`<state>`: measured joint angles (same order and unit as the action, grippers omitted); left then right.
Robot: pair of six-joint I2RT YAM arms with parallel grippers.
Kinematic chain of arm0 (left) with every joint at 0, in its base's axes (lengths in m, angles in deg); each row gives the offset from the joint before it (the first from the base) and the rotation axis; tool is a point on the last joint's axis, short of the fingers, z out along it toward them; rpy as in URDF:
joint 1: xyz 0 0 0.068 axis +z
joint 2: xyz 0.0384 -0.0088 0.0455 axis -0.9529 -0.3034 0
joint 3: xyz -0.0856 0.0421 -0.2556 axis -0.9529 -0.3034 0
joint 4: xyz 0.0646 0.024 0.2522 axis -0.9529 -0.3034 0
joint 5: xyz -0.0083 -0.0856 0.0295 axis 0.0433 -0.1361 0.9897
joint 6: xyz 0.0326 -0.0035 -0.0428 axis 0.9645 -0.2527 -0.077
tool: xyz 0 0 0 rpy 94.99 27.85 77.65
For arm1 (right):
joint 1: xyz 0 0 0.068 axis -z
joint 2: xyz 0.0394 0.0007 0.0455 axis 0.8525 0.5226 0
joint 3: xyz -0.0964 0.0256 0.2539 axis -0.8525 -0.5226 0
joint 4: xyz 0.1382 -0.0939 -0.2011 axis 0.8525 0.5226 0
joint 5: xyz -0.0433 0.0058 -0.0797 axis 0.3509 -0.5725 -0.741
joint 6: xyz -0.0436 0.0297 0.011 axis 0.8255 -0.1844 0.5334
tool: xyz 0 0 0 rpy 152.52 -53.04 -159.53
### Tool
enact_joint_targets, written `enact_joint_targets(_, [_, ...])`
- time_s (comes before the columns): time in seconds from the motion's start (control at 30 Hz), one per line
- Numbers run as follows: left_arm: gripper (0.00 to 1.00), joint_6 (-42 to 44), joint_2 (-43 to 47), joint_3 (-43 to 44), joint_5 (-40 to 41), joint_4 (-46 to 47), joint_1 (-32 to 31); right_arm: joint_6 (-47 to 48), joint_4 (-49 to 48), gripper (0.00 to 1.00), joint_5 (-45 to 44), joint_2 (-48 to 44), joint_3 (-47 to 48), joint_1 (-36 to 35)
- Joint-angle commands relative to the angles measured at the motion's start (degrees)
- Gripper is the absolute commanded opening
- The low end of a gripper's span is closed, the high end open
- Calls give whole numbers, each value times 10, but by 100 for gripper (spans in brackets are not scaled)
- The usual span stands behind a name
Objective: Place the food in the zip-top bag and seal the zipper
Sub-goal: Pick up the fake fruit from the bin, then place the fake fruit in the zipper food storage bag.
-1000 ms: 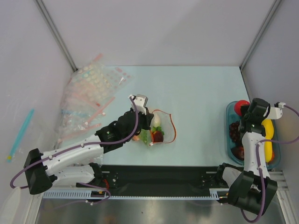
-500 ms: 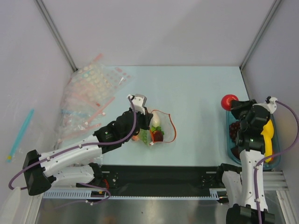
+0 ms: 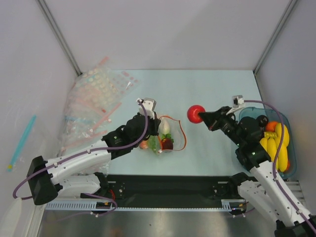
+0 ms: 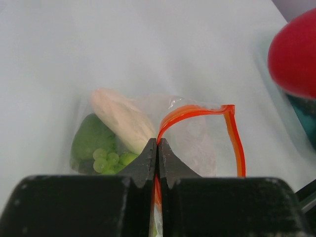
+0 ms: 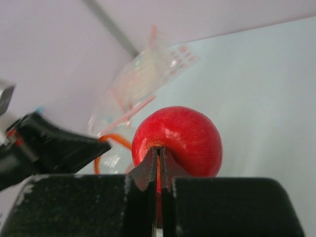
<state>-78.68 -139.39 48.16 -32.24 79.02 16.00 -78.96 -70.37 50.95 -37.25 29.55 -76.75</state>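
Top external view first. Found the clear bag [image 3: 174, 129] lying near the middle of the counter [image 3: 222, 89], mouth wide open, its orange-red zipper [image 3: 184, 133] curved in a loop. Saw the left gripper [image 3: 157, 124] pressed together on that zipper, pinching one side of the mouth; checked it up close in the left wrist view. Counted inside the bag a white radish [image 4: 121, 116], green pieces [image 4: 94, 143] and a dark red piece [image 3: 167, 143], plus an orange ball [image 3: 143, 145] at the left end, seemingly inside too. Saw the right gripper [image 3: 204, 117] pressed together on the stem end of a red apple [image 3: 195, 113], held between the bag and the blue tray [image 3: 293, 165]. Spotted yellow bananas [image 3: 275, 143] in that tray. Noticed a heap of dotted bags [image 3: 96, 98] at the far left, well apart. Judged the apple light, hard, smooth and round, so likely to slip or roll; best pinched at the stem dip, as here. Judged the bag thin, soft and floppy; best held by the stiffer zipper.
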Motion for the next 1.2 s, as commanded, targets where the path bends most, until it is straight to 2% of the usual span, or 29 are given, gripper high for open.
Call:
enact_joint_targets(0.0, [5,-9,-1,27,-4,-1,9,70,-76,0,17,9,7,-84])
enact_joint_targets(0.17, [4,-9,8,24,-9,5,8,124,-102,0,2,27,8,-194])
enact_joint_targets(0.3, [1,-9,18,19,-27,11,9,149,-105,0,-19,61,15,-243])
enact_joint_targets(0.53, [0,-11,65,12,-48,12,8,172,-125,0,-57,150,27,-293])
enact_joint_targets(0.63, [0,-16,90,-2,-83,31,8,182,-128,0,-95,187,36,-312])
enact_joint_targets(0.83, [0,-17,90,-8,-206,83,7,190,-180,0,-110,204,18,-323])
enact_joint_targets(1.0, [0,-21,91,-14,-229,97,7,195,-225,0,-117,195,-10,-342])
enact_joint_targets(1.03, [0,-24,92,-15,-223,98,7,194,-221,7,-128,195,-8,-343])
enact_joint_targets(1.07, [0,-25,95,-17,-218,98,7,194,-216,29,-131,197,-2,-346])
enact_joint_targets(1.13, [0,-30,100,-19,-195,88,8,207,-202,45,-133,197,0,-348])
enact_joint_targets(1.17, [0,-33,101,-18,-160,80,7,210,-197,55,-134,195,0,-349])
